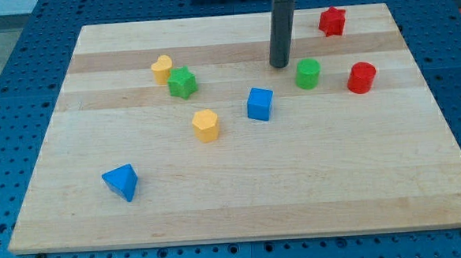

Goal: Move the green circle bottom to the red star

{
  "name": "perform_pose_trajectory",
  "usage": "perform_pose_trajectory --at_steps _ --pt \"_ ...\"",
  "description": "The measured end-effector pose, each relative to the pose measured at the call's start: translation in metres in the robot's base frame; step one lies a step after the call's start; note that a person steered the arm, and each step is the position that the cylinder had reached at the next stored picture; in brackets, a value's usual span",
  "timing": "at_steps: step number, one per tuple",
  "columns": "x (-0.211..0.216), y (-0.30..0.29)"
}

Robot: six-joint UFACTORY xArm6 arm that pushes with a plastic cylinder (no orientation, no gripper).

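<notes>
A pale wooden board (242,199) fills most of the frame, lying on a blue perforated table (5,46). No label or writing can be read anywhere.

The dark rod comes down from the top centre, and my tip (280,65) rests on the board in the upper middle. It has no fingers to spread or close; it is a plain rod end, touching no block.

The green circle (308,73) stands upright just to the right of my tip, a short cylinder with its round face up, so it has no long axis or pointing direction to speak of. The red star (331,21) sits near the board's top right edge, above and slightly right of the green circle, apart from it.

A red cylinder (361,77) stands right of the green circle. A blue cube (260,104) lies near centre. A green star (182,82) touches a yellow heart-like block (162,68) in the upper left. A yellow hexagon (206,125) sits left of centre, and a blue triangle (122,181) in the lower left.
</notes>
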State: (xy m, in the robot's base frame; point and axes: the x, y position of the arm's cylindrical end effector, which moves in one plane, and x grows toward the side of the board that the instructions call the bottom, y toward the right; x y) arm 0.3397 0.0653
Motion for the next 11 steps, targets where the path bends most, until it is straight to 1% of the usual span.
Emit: perform_pose_trajectory --at_steps 2,3,4,6,7,8,9,11 --pt "0.056 -0.007" --pt "0.067 0.005" --pt "0.058 0.025" --pt "0.021 0.036" --pt "0.016 0.056" --pt "0.024 0.065" --pt "0.017 0.084" --pt "-0.004 0.1"
